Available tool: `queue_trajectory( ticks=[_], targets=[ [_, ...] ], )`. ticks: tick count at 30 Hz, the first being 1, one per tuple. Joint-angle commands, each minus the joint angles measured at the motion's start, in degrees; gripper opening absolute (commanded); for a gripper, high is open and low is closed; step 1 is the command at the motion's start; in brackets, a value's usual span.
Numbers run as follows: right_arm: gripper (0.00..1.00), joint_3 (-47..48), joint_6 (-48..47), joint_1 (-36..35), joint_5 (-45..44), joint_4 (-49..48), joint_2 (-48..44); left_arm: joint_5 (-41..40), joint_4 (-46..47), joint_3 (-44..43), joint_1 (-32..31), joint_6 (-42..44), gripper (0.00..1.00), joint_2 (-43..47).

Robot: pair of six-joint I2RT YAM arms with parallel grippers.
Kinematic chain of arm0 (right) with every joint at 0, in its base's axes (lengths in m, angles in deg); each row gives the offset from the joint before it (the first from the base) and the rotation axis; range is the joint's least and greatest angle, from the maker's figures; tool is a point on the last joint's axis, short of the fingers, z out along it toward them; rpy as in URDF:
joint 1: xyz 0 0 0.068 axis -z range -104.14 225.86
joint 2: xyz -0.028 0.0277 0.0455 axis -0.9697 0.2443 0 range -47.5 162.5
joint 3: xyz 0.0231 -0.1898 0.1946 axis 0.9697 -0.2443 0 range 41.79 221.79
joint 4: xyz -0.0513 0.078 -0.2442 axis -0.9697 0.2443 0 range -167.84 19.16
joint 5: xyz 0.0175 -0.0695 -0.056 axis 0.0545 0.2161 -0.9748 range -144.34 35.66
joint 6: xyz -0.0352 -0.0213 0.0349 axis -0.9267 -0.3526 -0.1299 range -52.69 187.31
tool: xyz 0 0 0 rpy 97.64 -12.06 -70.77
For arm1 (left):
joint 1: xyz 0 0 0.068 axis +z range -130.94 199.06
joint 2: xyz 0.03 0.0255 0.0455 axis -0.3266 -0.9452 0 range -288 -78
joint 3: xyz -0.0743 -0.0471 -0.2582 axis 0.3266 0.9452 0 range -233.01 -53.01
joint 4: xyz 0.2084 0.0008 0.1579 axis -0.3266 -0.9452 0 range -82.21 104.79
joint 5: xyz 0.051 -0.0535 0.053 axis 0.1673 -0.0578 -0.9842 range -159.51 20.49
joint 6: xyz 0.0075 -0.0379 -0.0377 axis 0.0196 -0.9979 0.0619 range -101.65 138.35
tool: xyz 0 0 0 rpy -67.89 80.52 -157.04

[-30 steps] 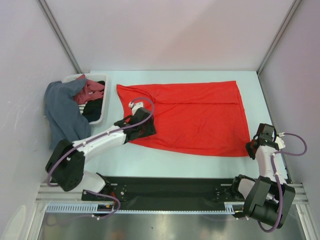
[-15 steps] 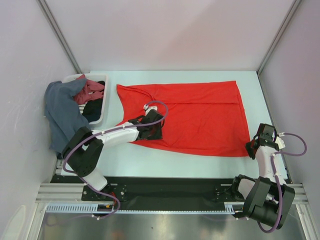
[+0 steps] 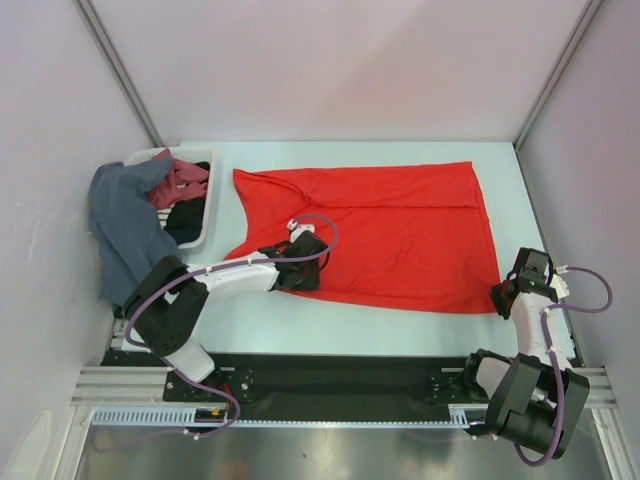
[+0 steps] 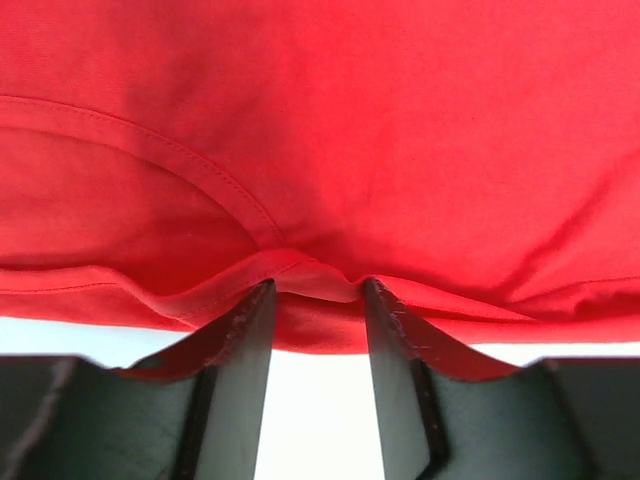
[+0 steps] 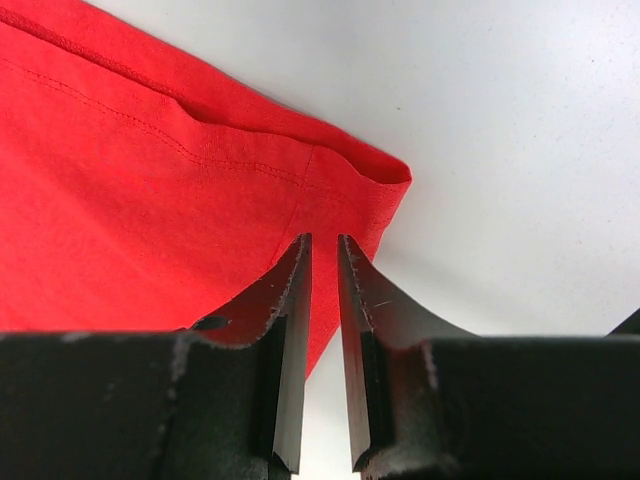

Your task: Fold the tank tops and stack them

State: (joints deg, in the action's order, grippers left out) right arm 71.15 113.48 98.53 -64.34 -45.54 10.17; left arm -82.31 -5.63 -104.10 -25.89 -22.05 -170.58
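smooth red tank top (image 3: pixel 390 225) lies flat; left gripper (image 4: pixel 315 300) pinches its hem, right gripper (image 5: pixel 322 255) is at its corner.

The tank top (image 3: pixel 390 225) lies spread mid-table; the basket (image 3: pixel 205 215) sits left of it, holding clothes.

Bright red tank top (image 3: pixel 385 230) spread flat on table, near edge puckered

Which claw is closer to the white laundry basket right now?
Left. The left claw sits on the red tank top right of the white laundry basket; the right claw is across the table.
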Motion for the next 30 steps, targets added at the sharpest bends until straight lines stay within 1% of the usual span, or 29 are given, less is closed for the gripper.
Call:
queue_trajectory(
  ticks=[1, 2, 4, 5, 9, 12, 13, 16, 18, 19, 22, 24, 25, 27, 28, 29, 30],
  targets=[
    [0.21, -0.1, -1.0, 0.35, 0.24, -0.48, -1.33, -2.76, -1.02, -1.55, -0.05, 1.38, 0.42, 1.08],
    [0.21, -0.1, -1.0, 0.35, 0.24, -0.48, -1.33, -2.76, -0.93, -1.64, -0.05, 1.47, 0.29, 1.08],
    [0.21, -0.01, -1.0, 0.35, 0.24, -0.39, -1.42, -2.85, -1.54, -1.38, -0.05, 1.21, 0.12, 0.99],
    [0.21, 0.08, -1.08, 0.35, 0.16, -0.3, -1.42, -2.93, -1.72, -1.12, -0.14, 0.51, 0.0, 1.78],
    [0.22, 0.08, -1.17, 0.44, -0.28, 0.66, -1.86, -3.9, -0.94, 2.65, -0.66, -2.22, 0.0, 5.99],
    [0.22, -0.01, -1.08, 0.53, -0.55, 1.28, -2.56, -3.73, 0.82, 7.57, -1.1, -5.73, 0.0, 10.55],
    [0.21, -0.18, -1.08, 0.53, -0.72, 1.45, -2.65, -3.64, 1.52, 10.54, -1.19, -6.7, 0.0, 11.79],
    [0.21, -0.71, -0.82, 0.61, -0.72, 1.63, -3.35, -3.9, 2.67, 15.47, -1.54, -11.61, 0.0, 16.36],
    [0.21, -1.06, -0.73, 0.61, -0.63, 1.63, -3.62, -3.81, 3.2, 18.11, -1.72, -12.85, 0.0, 19.17],
    [0.21, -1.24, -0.73, 0.7, -0.46, 1.46, -3.7, -3.64, 3.55, 18.65, -1.72, -13.47, 0.0, 19.8],
    [0.17, -1.5, -0.56, 0.61, -0.02, 1.02, -3.62, -3.2, 3.72, 19.36, -1.81, -13.91, 0.0, 20.24],
    [0.17, -1.59, -0.64, 0.53, 0.59, 0.67, -3.44, -2.59, 4.25, 19.19, -1.9, -13.74, 0.0, 19.8],
    [0.19, -1.68, -0.91, 0.53, 1.38, 0.67, -3.35, -2.32, 4.34, 18.75, -1.98, -13.39, 0.01, 19.37],
    [0.28, -1.5, -1.43, 0.18, 2.09, 0.58, -3.0, -2.58, 3.99, 18.05, -2.42, -13.12, 0.06, 19.19],
    [0.35, -1.42, -1.44, -0.09, 2.0, 0.84, -3.0, -2.84, 3.73, 17.87, -2.69, -13.04, 0.1, 19.36],
    [0.47, -1.24, -1.44, -0.61, 1.83, 1.54, -3.0, -3.02, 3.64, 17.78, -2.69, -12.86, 0.11, 19.8],
    [0.53, -1.07, -1.35, -0.88, 1.74, 1.89, -3.0, -3.81, 3.29, 17.43, -2.69, -12.69, 0.12, 20.06]
  ],
)
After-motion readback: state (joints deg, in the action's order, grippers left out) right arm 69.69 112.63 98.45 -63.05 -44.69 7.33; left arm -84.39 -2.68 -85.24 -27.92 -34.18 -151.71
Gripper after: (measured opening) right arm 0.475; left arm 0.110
